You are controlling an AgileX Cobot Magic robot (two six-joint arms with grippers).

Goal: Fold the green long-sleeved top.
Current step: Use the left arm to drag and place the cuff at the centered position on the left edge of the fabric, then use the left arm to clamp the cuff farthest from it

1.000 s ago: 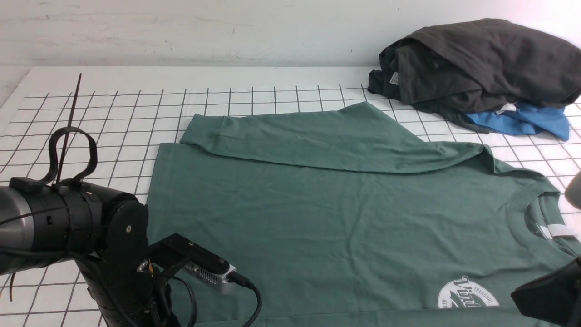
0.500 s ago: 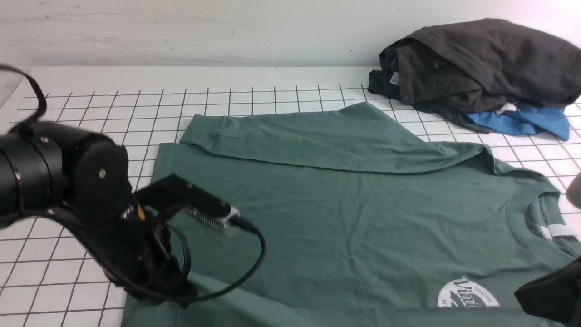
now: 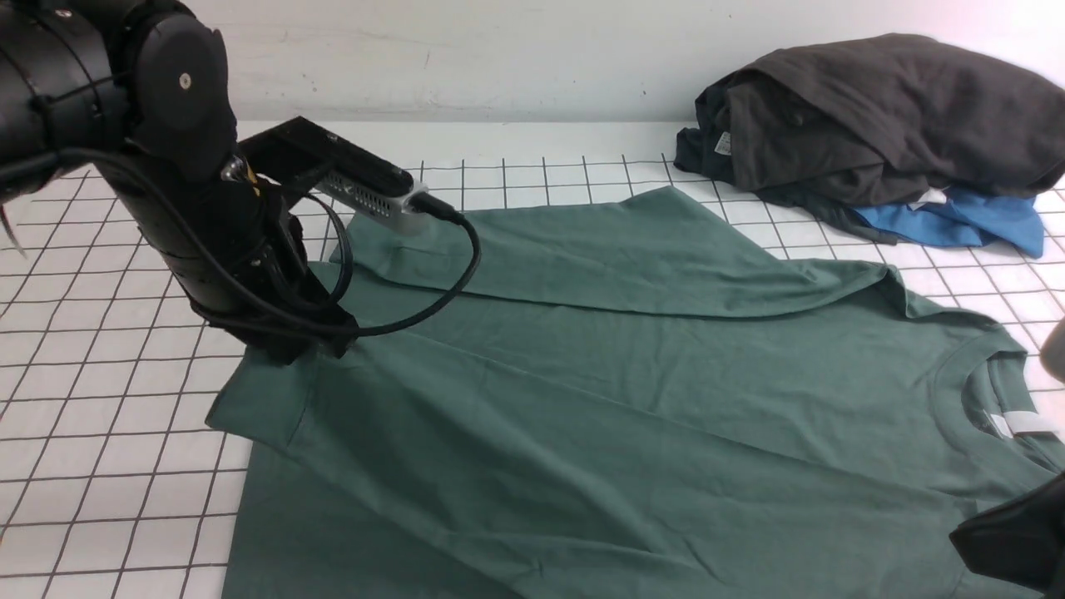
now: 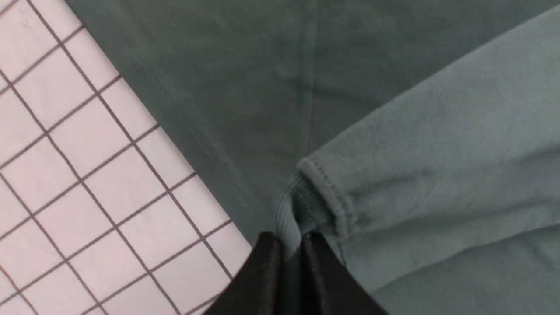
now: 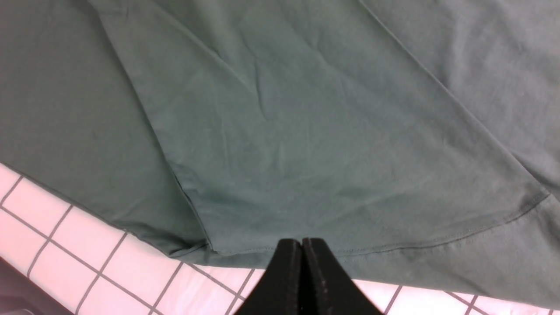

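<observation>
The muted dark-green cotton long-sleeved top (image 3: pixel 632 399) lay spread on the white gridded worktop (image 3: pixel 100 416). The left hand (image 4: pixel 288 238) was clenched on the ribbed sleeve cuff (image 4: pixel 306 210), held above the top's body. The right hand (image 5: pixel 302 243) was shut and empty above the top.

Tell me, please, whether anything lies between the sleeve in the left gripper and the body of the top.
Nothing visible does. The left gripper grips the cuff over bare green top; the grey pile sits far right, apart.
</observation>
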